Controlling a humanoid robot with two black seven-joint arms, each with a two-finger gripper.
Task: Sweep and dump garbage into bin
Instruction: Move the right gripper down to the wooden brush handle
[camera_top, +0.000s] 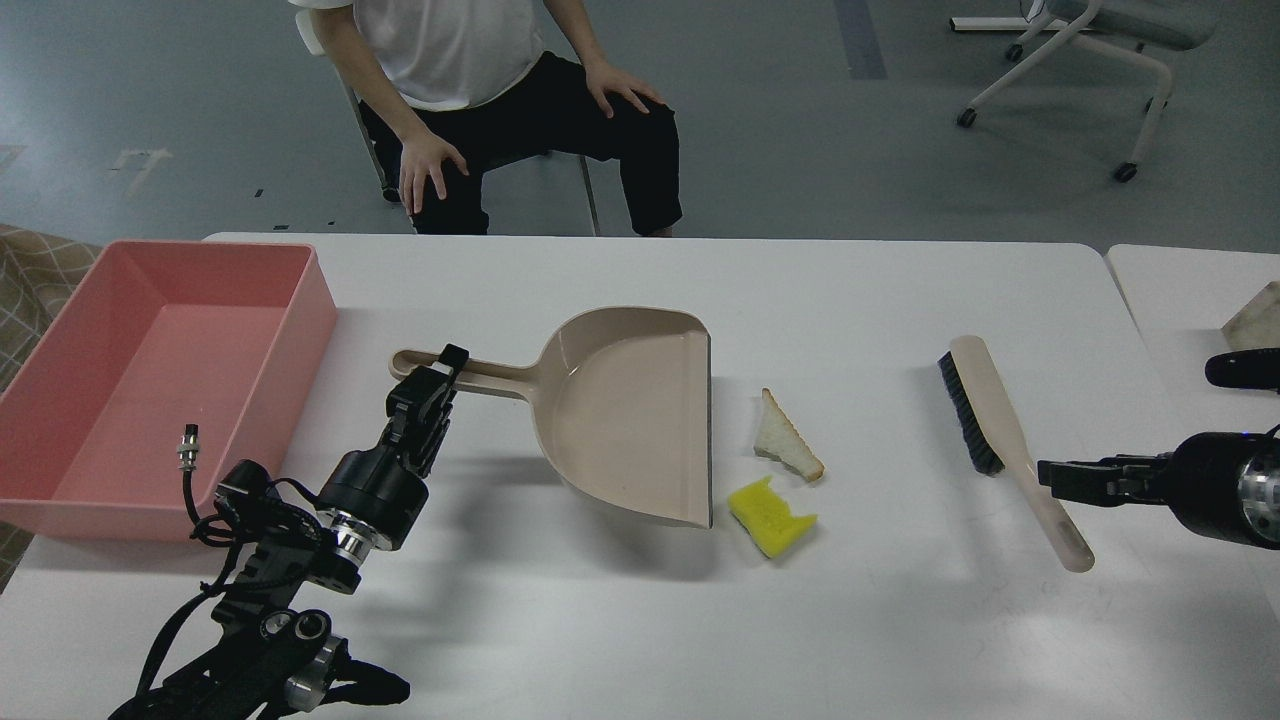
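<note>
Landmark: dustpan.

1. Table (900, 620), white. Carries all items below but dustpan.
2. Bin (60, 400), salmon-pink tub, empty. Well left of dustpan, at table's left edge.
3. Dustpan (620, 420), beige, held up above table. Handle points left toward bin, open mouth faces right.
4. Brush (1000, 430), beige handle, dark bristles. Well right of dustpan mouth, lying flat, bristle end away from robot.
5. L gripper (450, 365), at dustpan handle end. Fingers clamped round the handle.
6. R gripper (1050, 472), just beside brush handle, lower part. Seen side-on and dark; fingers not separable, so parted or closed unknown.
7. Garbage, two pcs, both on table, just right of dustpan mouth:
 a. sponge chunk (770, 515), yellow, touching or nearly touching the lip's near corner.
 b. bread slice (785, 440), white w/ brown crust, a little off the lip.

Step in hand (est.): taking up tools; no sweeping done, nothing in pan or bin.
Next move needs: firm hold on brush, bristles set down right of both pcs, stroke left into mouth w/ pan held steady.
</note>
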